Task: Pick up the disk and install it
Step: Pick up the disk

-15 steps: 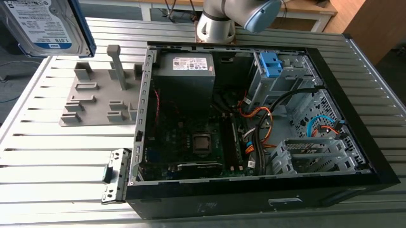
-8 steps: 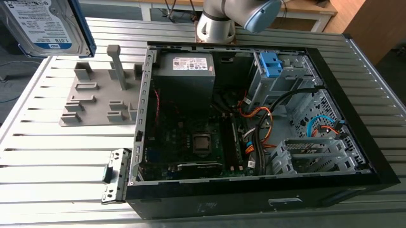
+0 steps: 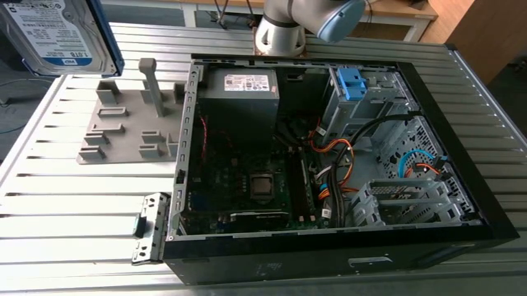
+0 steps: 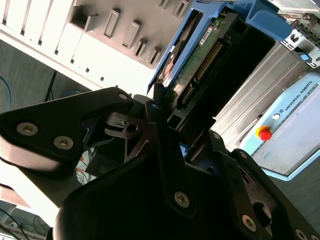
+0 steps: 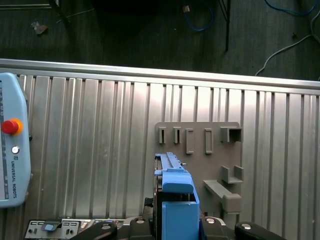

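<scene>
Carrying step judged in hand | gripper (image 4: 182, 122) was clamped on the disk (image 3: 53, 31) | disk hung at the upper left of the exterior view, beyond the grey holder plate (image 3: 123, 126) | pick done, install not yet done | disk was well apart from the open computer case (image 3: 329, 250) at centre right

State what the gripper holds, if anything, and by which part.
The gripper holds the disk, its fingers clamped across the flat faces at a long side edge.
</scene>
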Robot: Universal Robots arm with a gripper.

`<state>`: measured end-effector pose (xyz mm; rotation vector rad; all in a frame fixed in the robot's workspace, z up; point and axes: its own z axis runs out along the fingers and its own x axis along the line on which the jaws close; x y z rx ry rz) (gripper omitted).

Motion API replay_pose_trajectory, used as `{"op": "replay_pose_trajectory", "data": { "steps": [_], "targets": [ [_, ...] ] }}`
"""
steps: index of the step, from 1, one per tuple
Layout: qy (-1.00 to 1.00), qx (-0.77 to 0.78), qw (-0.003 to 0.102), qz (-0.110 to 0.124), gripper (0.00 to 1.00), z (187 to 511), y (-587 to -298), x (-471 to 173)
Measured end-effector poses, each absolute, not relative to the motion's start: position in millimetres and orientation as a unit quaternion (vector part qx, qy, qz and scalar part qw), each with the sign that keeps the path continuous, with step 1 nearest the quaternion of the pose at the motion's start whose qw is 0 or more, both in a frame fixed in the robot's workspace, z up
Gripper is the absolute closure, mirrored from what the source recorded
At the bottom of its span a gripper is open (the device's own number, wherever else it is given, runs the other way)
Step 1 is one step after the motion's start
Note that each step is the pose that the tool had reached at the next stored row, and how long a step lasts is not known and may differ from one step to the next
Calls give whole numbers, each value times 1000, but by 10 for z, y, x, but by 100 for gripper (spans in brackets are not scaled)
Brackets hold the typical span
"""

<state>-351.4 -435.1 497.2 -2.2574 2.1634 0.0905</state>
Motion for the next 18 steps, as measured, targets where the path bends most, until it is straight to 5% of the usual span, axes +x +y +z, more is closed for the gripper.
{"op": "replay_pose_trajectory", "data": {
  "steps": [18],
  "targets": [
    [692, -722, 7, 29, 64, 4967, -4387, -3441]
  ]
}}
